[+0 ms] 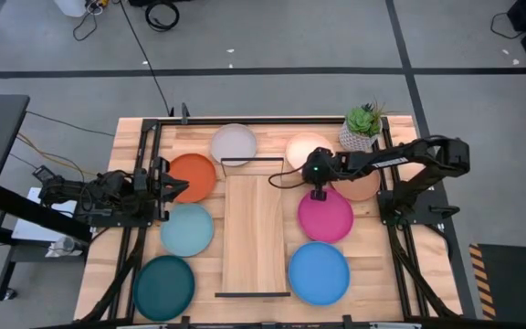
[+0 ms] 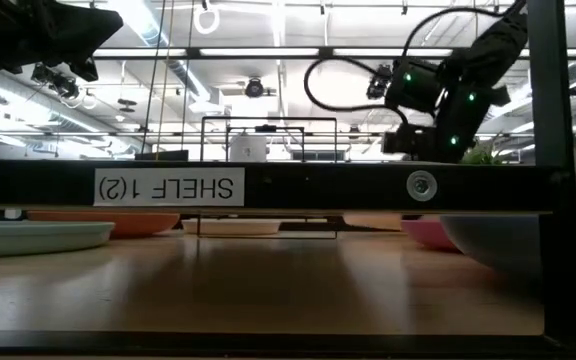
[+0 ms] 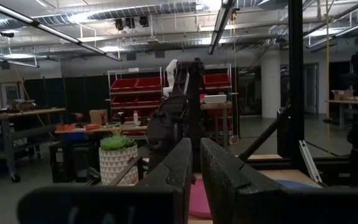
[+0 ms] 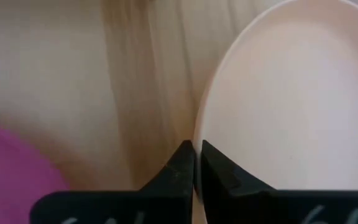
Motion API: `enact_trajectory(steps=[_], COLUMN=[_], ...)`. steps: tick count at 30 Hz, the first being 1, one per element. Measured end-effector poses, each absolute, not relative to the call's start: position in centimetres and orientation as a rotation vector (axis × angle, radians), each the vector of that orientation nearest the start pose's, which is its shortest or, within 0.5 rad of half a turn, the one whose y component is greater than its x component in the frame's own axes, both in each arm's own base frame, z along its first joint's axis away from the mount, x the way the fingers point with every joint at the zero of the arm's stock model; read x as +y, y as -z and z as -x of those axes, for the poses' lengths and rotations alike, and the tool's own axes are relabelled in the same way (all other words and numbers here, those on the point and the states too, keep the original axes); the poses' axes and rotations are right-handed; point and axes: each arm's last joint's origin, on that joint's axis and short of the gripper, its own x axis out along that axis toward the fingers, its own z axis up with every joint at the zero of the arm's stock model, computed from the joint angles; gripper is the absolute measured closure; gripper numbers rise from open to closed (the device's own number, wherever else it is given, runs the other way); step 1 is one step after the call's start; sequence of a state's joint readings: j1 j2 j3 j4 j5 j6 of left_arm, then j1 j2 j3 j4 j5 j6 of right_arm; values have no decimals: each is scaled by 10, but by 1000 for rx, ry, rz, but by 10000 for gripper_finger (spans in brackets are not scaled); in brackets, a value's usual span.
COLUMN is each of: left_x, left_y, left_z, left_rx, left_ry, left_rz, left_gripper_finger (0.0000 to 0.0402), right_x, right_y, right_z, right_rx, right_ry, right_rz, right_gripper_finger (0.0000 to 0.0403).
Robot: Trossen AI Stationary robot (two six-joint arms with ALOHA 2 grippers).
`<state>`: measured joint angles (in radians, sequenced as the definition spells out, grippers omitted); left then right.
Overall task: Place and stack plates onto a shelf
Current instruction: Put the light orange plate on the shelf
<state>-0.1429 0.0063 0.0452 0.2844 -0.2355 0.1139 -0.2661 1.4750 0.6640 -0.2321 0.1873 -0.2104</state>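
The light-wood shelf (image 1: 254, 233) lies mid-table with bare boards. Eight plates lie flat around it: grey (image 1: 234, 143), orange (image 1: 192, 176), light teal (image 1: 187, 229) and dark teal (image 1: 164, 286) on its left. Cream-white (image 1: 305, 144), terracotta (image 1: 365, 188), magenta (image 1: 325, 217) and blue (image 1: 319, 272) are on its right. My right gripper (image 1: 318, 187) (image 4: 196, 163) points down at the cream-white plate's near rim, shut on it. My left gripper (image 1: 173, 189) (image 3: 194, 180) is shut on nothing and held level above the table between the orange and light teal plates. My right gripper comes from above, pointing down, at the cream-white plate's near rim (image 4: 199, 138). The rim runs straight into the narrow gap between the fingers, one finger (image 4: 219, 165) over the plate's inside and the other outside it. Whether the plate is raised does not show.
A potted green plant (image 1: 363, 128) stands at the far right, next to the cream-white and terracotta plates. The shelf's black wire ends (image 1: 252, 294) (image 2: 268, 187) rise at its near and far ends. The magenta plate (image 4: 17, 168) lies close beside the right gripper.
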Motion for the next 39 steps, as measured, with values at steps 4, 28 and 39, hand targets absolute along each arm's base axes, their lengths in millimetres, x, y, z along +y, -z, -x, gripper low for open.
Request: enact_trajectory(steps=[4, 28, 39], left_x=[-6, -6, -6], left_y=[-205, -207, -206], left_z=[-89, -89, -89], left_rx=[-312, -332, -328], left_ry=[-108, -103, -102], left_rz=[-39, 1, 1], left_gripper_finger=[361, 361, 361], right_x=[-63, 69, 65], right_y=[-171, -240, -192], right_z=[-253, -287, -341], right_rx=[1062, 815, 896], right_ry=[286, -259, -299], right_rz=[129, 310, 525], right_gripper_finger=[379, 382, 382])
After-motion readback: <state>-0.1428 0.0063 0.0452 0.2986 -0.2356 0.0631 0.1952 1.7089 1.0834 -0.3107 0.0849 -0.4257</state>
